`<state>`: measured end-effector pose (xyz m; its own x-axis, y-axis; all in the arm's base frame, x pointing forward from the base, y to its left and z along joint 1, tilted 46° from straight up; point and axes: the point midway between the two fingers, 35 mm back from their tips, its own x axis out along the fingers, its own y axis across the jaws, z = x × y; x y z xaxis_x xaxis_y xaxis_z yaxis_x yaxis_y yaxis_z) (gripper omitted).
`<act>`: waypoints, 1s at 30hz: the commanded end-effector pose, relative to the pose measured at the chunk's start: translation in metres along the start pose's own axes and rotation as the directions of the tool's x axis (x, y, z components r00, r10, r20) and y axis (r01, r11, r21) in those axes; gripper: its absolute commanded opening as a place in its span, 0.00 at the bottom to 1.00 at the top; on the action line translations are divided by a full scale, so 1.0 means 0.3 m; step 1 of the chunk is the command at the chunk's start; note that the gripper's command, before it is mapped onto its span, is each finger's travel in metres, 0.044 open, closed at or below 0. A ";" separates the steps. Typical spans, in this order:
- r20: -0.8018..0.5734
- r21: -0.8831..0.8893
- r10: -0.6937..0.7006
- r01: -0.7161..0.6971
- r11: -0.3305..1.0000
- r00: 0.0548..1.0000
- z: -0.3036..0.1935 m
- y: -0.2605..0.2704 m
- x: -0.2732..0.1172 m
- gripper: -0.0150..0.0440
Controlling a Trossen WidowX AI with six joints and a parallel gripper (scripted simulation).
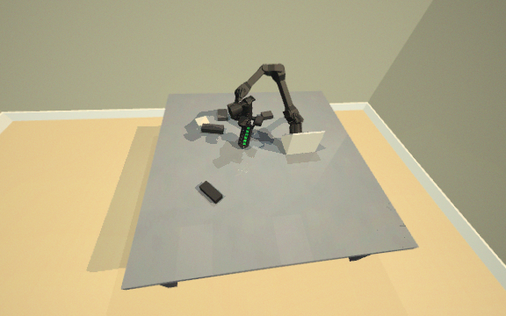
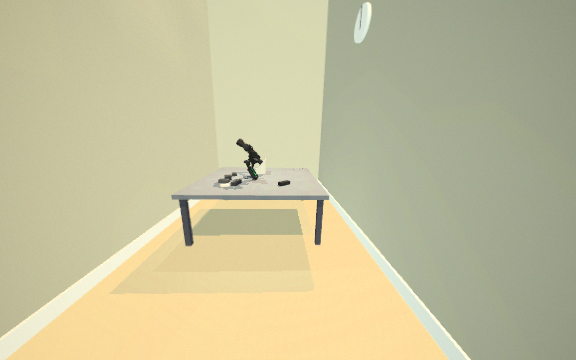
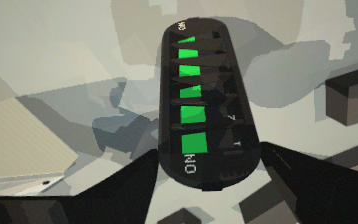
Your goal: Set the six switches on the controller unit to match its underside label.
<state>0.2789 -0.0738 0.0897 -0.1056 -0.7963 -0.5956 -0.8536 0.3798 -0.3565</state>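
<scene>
The dark grey controller unit (image 1: pixel 248 139) (image 2: pixel 251 173) (image 3: pixel 210 122) is tilted steeply, its far end pointing down. I cannot tell whether that end touches the bench. My gripper (image 1: pixel 250 125) (image 2: pixel 251 166) (image 3: pixel 207 151) is shut on the unit, with one finger against each long side near the end with switch 1. In the wrist view the switch side faces the camera. Six green rocker ends form a column on the left, with dark ends on the right. Their exact tilts are hard to read. The label on the underside is hidden.
A white panel (image 1: pixel 304 143) stands by the arm's base. A dark block (image 1: pixel 213 128), a smaller block (image 1: pixel 222 115) and a pale piece (image 1: pixel 202 120) lie left of the gripper. Another block (image 1: pixel 266 115) is behind it. A dark bar (image 1: pixel 211 192) (image 2: pixel 284 183) lies apart on the bench (image 1: pixel 323 219).
</scene>
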 end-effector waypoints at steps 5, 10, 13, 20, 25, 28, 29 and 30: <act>-0.003 0.008 -0.009 0.009 1.000 1.000 0.025 0.000 -0.014 0.82; -0.011 0.008 -0.009 0.009 1.000 1.000 0.038 0.000 -0.020 0.82; -0.017 0.008 -0.008 0.009 1.000 1.000 0.045 0.001 -0.024 0.82; -0.032 0.008 -0.008 0.009 1.000 0.999 0.064 0.001 -0.032 0.82; -0.042 0.008 -0.008 0.009 1.000 0.999 0.077 0.001 -0.037 0.82; -0.049 0.009 -0.008 0.009 1.000 0.999 0.085 0.001 -0.040 0.82; -0.051 0.009 -0.008 0.009 1.000 0.999 0.088 0.001 -0.041 0.82; -0.053 0.009 -0.008 0.008 1.000 0.999 0.091 0.001 -0.042 0.82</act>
<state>0.2904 -0.0543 0.0798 -0.1284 -0.8221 -0.5547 -0.8529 0.3770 -0.3613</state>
